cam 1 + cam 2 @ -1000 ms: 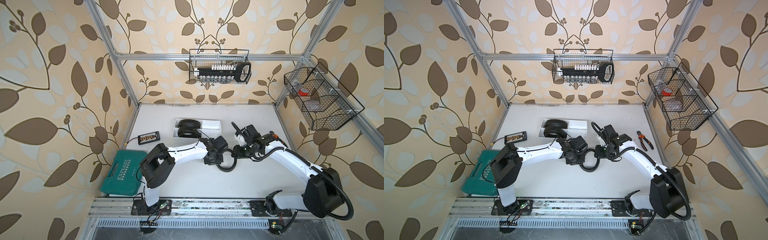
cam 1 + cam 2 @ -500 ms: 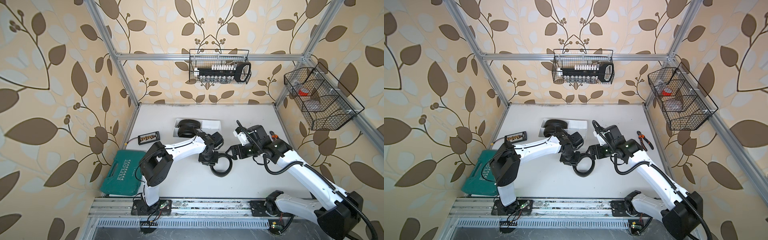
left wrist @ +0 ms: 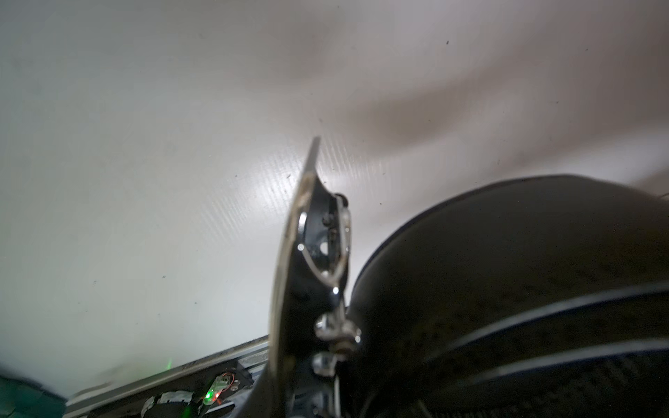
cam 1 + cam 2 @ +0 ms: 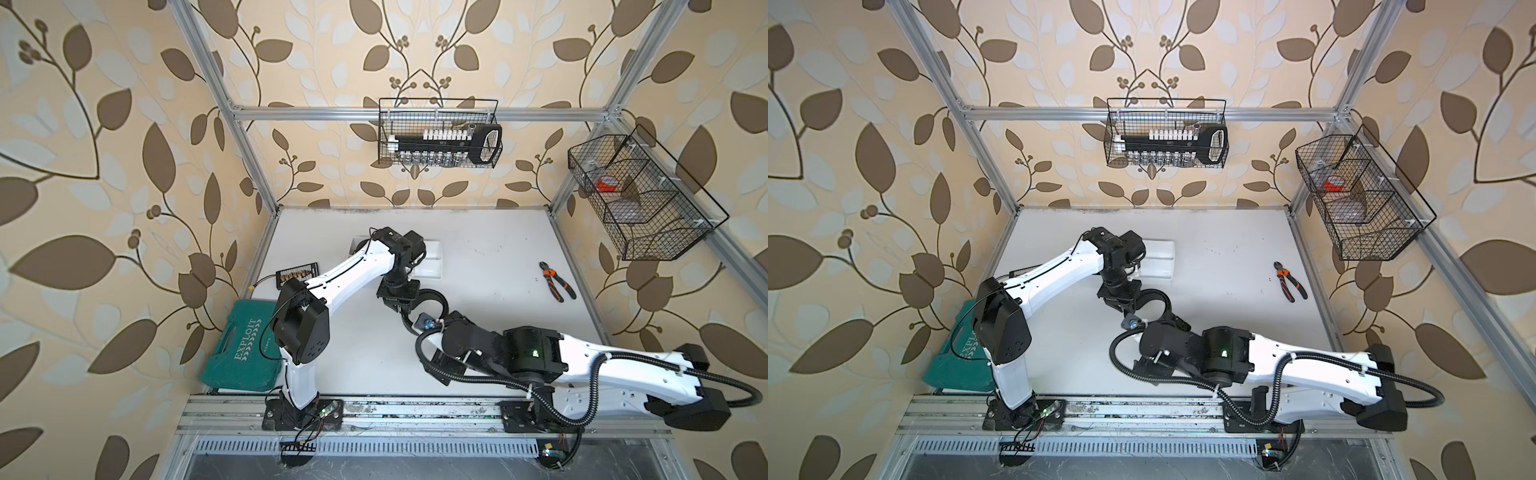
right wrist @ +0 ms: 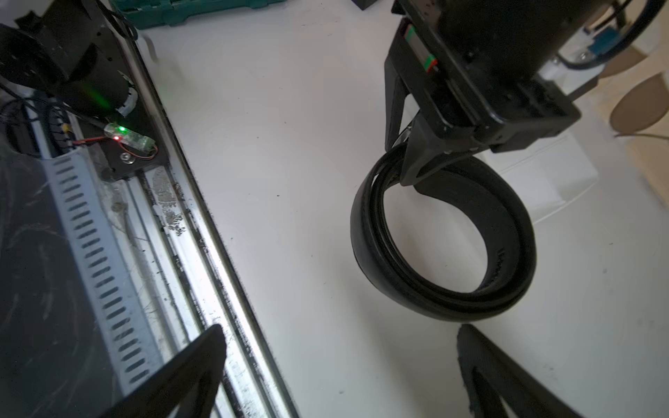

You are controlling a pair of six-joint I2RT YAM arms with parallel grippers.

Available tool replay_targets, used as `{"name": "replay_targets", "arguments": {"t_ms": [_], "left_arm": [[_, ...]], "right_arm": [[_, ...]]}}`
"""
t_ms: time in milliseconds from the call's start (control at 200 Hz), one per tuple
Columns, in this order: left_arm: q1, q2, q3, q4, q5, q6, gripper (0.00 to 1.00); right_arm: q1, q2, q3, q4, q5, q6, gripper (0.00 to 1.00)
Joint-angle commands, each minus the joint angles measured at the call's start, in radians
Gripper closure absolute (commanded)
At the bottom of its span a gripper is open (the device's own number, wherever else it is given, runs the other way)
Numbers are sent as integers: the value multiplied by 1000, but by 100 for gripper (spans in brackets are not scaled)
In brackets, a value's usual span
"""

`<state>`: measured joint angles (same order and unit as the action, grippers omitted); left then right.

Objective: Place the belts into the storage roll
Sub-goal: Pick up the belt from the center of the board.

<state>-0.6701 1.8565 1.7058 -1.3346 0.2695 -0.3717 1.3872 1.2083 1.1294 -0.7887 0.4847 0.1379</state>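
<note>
So the left tool [image 5: 403,155] was clamped on the rim of a coiled belt [image 5: 445,300], with the loop hanging below it over the worktop [image 5: 289,181]. That put the belt just in front of the tray [image 4: 432,266], near it but not in it. The right tool [image 5: 340,327] was spread wide open with nothing in it, close beside the coil, not touching. Pliers [image 4: 549,273] lay well off toward the worktop's right side.
</note>
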Motion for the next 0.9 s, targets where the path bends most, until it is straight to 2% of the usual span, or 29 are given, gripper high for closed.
{"name": "replay_targets", "arguments": {"t_ms": [0,145,205,370,550,770,895], "left_arm": [[20,-13,54,-124,26,63,100],[34,-11,56,-137,52,78,100],[37,-13,52,-139,60,79,100],[43,-19,36,-134,91,88,100],[45,-19,14,-121,122,94,100],[44,-28,-3,-118,139,100,100],[44,-31,-9,-120,148,106,100]], "right_arm": [[77,121,68,-74,344,-116,1],[102,287,130,-135,507,-175,1],[110,325,126,-109,576,-230,1],[107,391,105,-14,668,-389,1],[101,424,71,118,691,-570,4],[71,456,60,123,678,-601,14],[58,458,60,123,676,-604,24]]}}
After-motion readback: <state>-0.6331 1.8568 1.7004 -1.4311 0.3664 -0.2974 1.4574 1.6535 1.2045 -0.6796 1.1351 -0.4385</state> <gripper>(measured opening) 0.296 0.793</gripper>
